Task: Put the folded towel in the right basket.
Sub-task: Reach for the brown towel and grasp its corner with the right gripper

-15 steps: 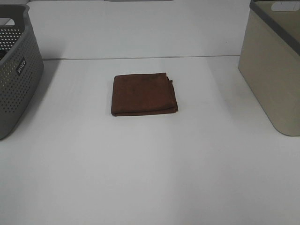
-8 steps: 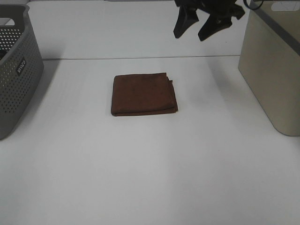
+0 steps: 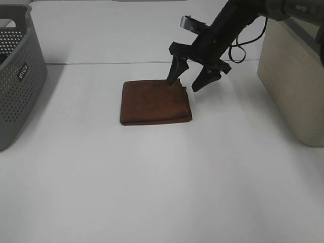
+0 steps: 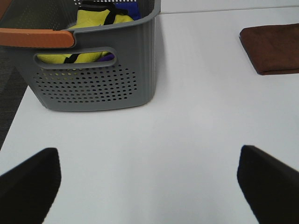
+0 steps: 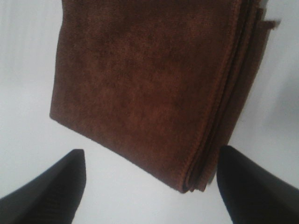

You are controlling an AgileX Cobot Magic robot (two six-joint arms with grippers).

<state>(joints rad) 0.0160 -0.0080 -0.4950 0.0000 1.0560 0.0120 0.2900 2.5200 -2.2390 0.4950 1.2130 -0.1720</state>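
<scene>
Barely begun: folded towel (image 3: 155, 102) lies flat at table (image 3: 162, 192) centre, not yet gripped. Right gripper (image 3: 183, 85) poised over towel's 1 o'clock corner, jaws spread, holding nothing. Left gripper (image 4: 149, 186) also spread, idle near grey basket (image 3: 17, 76) at 9 o'clock. Remaining: grasp, lift, carry to right basket (image 3: 293, 86) at 3 o'clock, release.

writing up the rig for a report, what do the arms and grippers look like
The right gripper is black with two tapered, pointed fingers, below a small silver block. A black cable loops beside the dark arm; its grey upper link carries dark lettering. Of the left gripper, only two black tips show.
</scene>
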